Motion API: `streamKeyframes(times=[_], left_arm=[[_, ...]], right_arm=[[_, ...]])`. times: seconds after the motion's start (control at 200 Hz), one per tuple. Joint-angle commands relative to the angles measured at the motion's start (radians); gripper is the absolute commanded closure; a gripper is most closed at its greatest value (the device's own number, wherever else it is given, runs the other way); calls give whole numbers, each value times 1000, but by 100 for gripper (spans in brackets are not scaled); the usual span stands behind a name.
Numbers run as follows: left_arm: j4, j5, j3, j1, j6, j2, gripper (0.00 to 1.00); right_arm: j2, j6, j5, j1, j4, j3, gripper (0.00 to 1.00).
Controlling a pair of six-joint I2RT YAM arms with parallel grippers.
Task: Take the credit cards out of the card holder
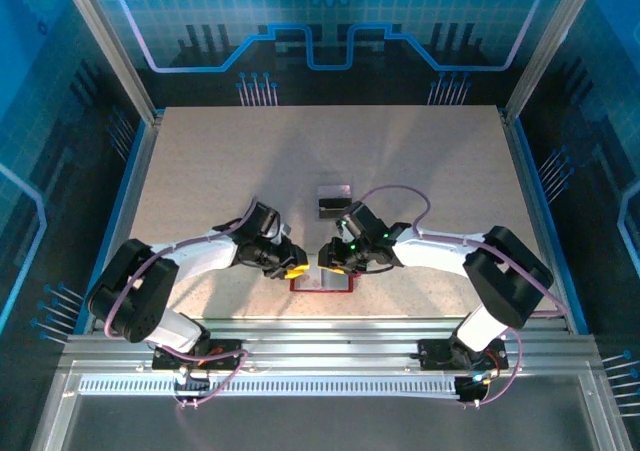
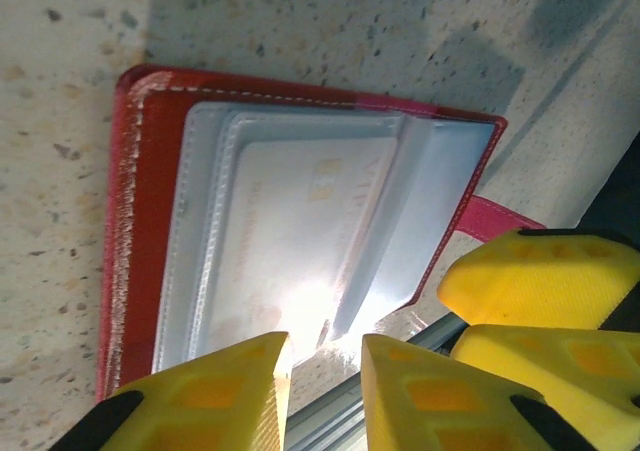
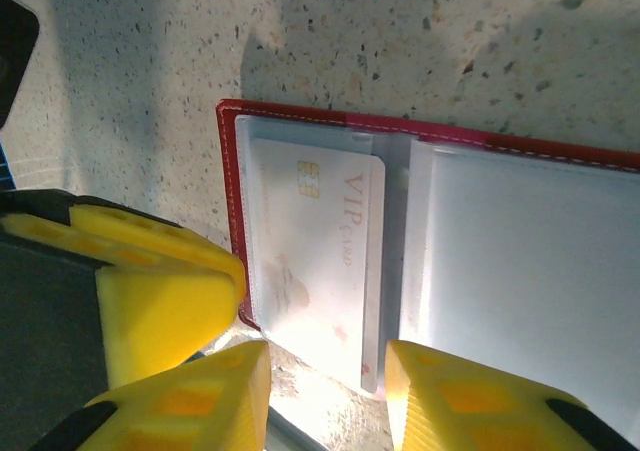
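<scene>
The dark-red card holder lies open near the table's front edge, between both grippers. Its pale pockets face up. A pale credit card marked "VIP card" sits in one pocket, its near end lying inside the holder's edge. My right gripper is open, its fingers either side of that card's near end. My left gripper stands open at the holder's near edge with nothing between its fingers. A grey card and a black card lie on the table behind the holder.
The table's metal front rail runs just below the holder. The two grippers are close together: the right one's yellow fingers show in the left wrist view, the left one's finger in the right wrist view.
</scene>
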Motion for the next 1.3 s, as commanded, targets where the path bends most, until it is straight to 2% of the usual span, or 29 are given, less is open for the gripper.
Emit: streamKeyframes(times=[0.0, 0.295, 0.83, 1.296], left_arm=[[32, 11, -16, 7, -12, 10, 78], [4, -5, -14, 7, 31, 52, 85], [-29, -26, -15, 7, 54, 53, 85], [-31, -27, -15, 7, 58, 54, 85]], right_arm=[[22, 25, -23, 15, 65, 11, 66], [64, 34, -34, 18, 108, -6, 71], [121, 46, -52, 25, 130, 0, 72], [129, 36, -27, 29, 76, 7, 72]])
